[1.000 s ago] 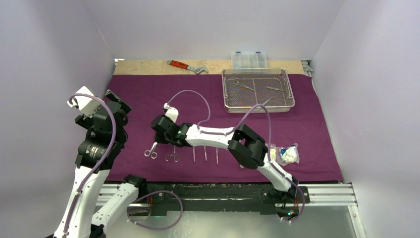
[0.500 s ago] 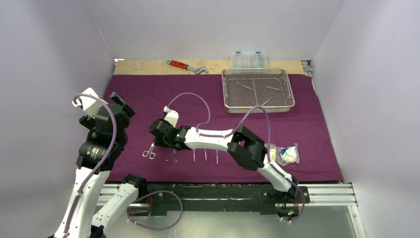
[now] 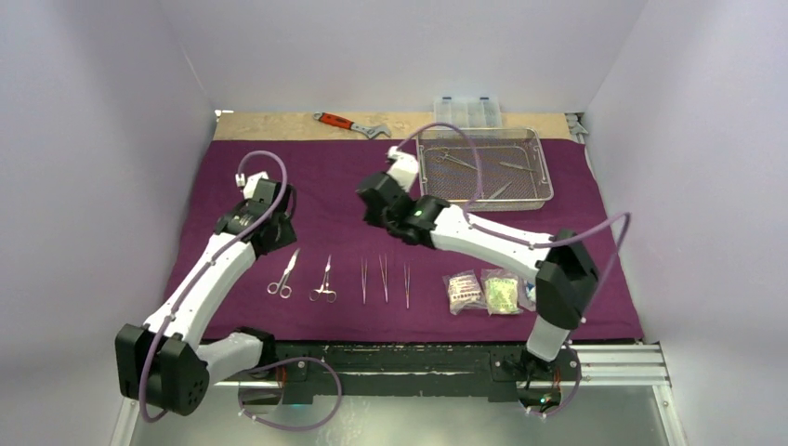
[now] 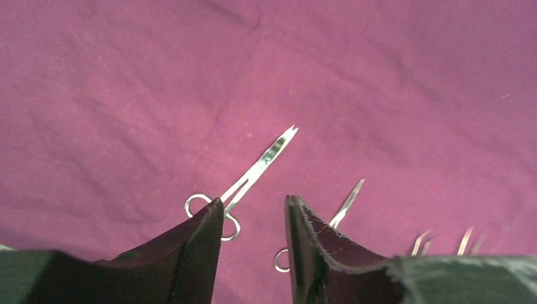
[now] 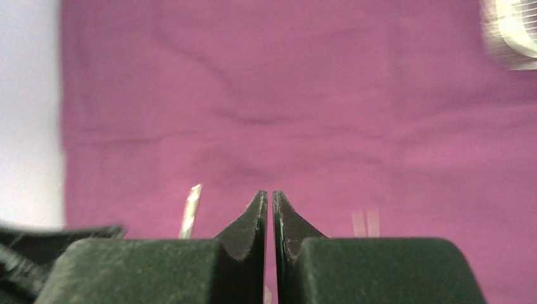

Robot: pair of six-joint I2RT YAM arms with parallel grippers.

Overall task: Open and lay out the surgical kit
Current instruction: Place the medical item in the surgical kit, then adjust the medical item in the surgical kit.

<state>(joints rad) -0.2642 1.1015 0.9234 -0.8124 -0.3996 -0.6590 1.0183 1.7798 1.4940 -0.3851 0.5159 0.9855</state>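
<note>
Cloth (image 3: pixel 279 167) of dark purple lies open and flat over the table, and most of the kit is laid out on it. Along its near edge there is a row: two scissor-like forceps (image 3: pixel 285 275), three slim tweezers (image 3: pixel 384 277) and the clear packets (image 3: pixel 463 291), each apart from its neighbour. The wire-mesh tray (image 3: pixel 520 203) sits at the far right of the cloth, and a few steel instruments (image 3: pixel 453 159) lie inside it. So the step in hand looks like the emptying of the tray, piece by piece. The next move probably calls for the right arm to reach into the tray and pinch one thin instrument off flat mesh, which needs the tips low and exact.

The right gripper (image 5: pixel 266 193) hangs over bare cloth between the row and the tray, its fingers (image 5: pixel 250 228) almost together and holding nothing. The left gripper (image 4: pixel 253 202) hovers above the leftmost forceps, with its fingers (image 4: pixel 202 247) apart and empty. Both arms are stretched forward from their bases: the left one along the left side, the right one bent across toward the middle.
</note>
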